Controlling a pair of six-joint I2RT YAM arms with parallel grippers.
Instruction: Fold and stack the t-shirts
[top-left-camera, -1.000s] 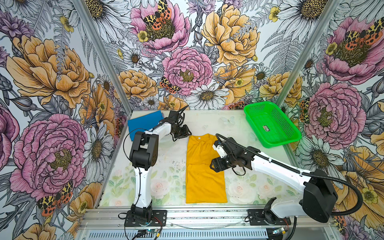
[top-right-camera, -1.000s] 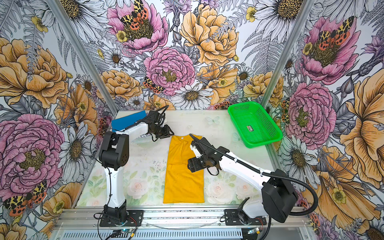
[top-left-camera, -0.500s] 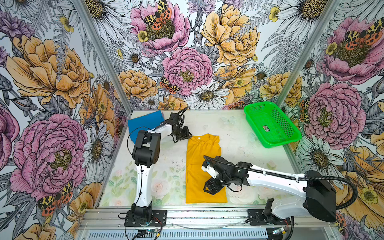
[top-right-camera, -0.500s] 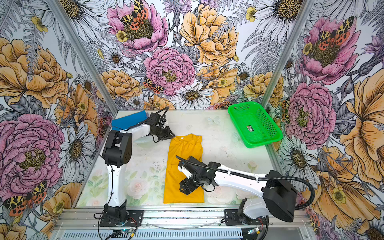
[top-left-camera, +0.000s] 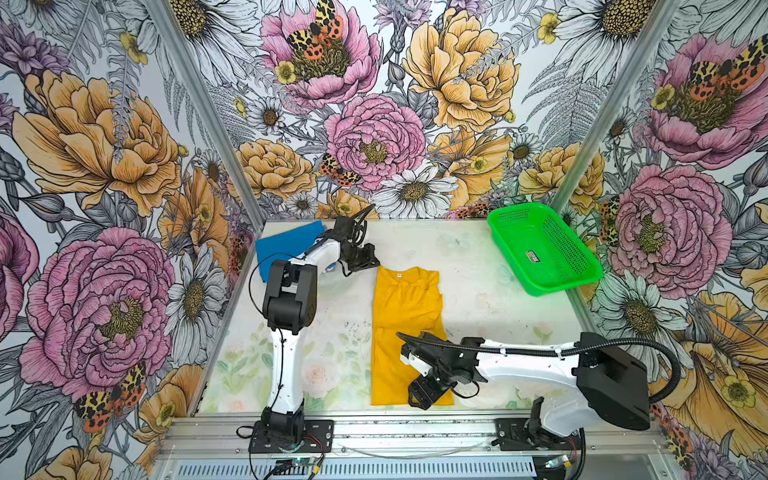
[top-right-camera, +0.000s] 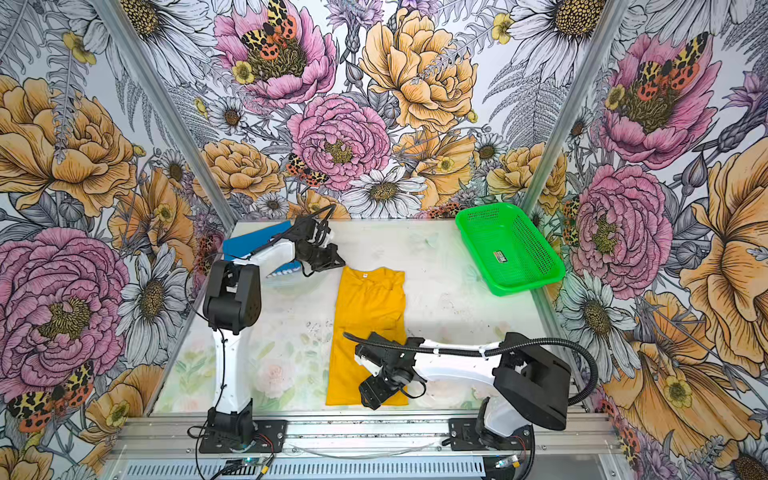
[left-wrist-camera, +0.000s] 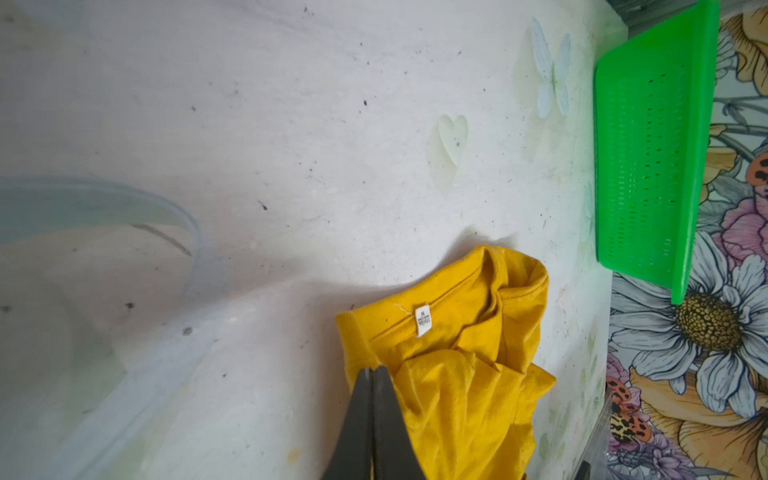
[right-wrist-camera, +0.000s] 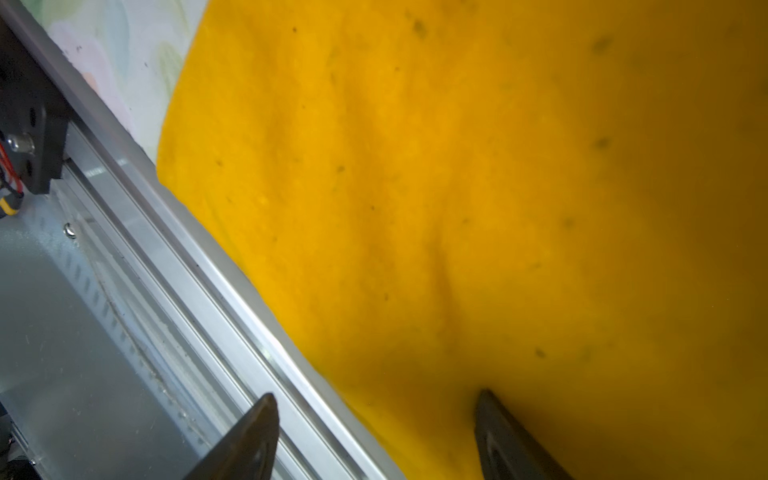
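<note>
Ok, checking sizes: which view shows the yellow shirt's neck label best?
The left wrist view: the neck label sits large and clear at the collar of the yellow shirt. In both top views it is a tiny white speck. The right wrist view shows only plain yellow cloth, no label.

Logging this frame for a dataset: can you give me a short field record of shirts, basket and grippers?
yellow shirt: folded lengthwise, flat, in the middle
blue shirt: folded, back left corner
green basket: back right
left gripper: shut, at the yellow shirt's collar corner
right gripper: open, over the yellow shirt's near hem
</note>
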